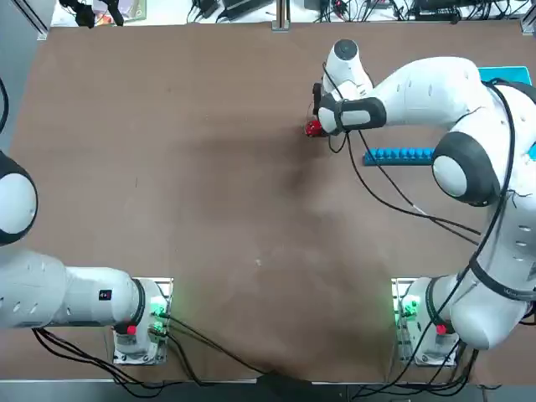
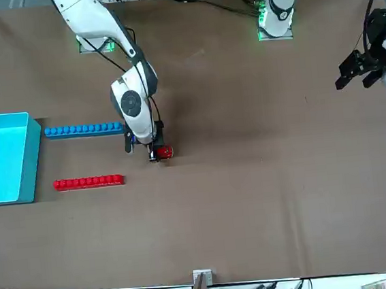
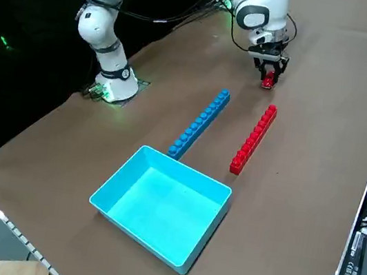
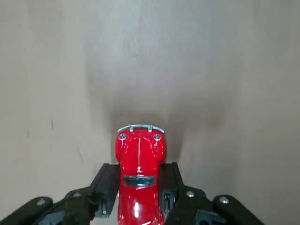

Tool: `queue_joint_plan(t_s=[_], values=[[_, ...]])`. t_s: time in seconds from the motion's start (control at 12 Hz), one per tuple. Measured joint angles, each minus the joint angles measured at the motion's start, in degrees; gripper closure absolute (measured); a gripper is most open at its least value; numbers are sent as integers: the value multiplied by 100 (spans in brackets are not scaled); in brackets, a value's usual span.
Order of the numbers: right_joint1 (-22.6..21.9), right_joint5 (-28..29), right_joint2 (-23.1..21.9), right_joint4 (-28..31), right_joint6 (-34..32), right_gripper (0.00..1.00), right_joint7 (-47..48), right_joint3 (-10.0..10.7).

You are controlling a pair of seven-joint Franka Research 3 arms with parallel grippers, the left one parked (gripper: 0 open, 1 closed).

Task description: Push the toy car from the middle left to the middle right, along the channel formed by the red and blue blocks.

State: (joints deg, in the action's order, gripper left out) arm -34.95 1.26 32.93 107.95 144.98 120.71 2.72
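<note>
The toy car (image 4: 140, 159), small and glossy red, sits on the brown table between the fingers (image 4: 108, 180) of my right gripper (image 4: 139, 171), which is shut on its sides. In the front view the car (image 2: 164, 152) and gripper (image 2: 156, 153) stand just past the near ends of the blue block bar (image 2: 83, 130) and the red block bar (image 2: 88, 182), in line with the channel (image 2: 86, 156) between them. From overhead the car (image 1: 314, 128) peeks out beside the gripper (image 1: 318, 117). There the arm hides the red bar and only the blue bar (image 1: 400, 155) shows.
A light blue open box (image 2: 3, 159) stands at the far end of the two bars, at the robot's right table edge. From the side, the box (image 3: 166, 204) sits beyond the bars' ends. Bare brown table lies to the robot's left of the car.
</note>
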Motion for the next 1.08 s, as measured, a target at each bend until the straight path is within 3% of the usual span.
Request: queue_joint_plan(t_s=[0.5,0.75,1.08], values=[[-238,264,257,-389,2,48,31,-2],[-244,272,342,-426,20,42,31,0],[-267,262,379,-577,-133,1,29,3]])
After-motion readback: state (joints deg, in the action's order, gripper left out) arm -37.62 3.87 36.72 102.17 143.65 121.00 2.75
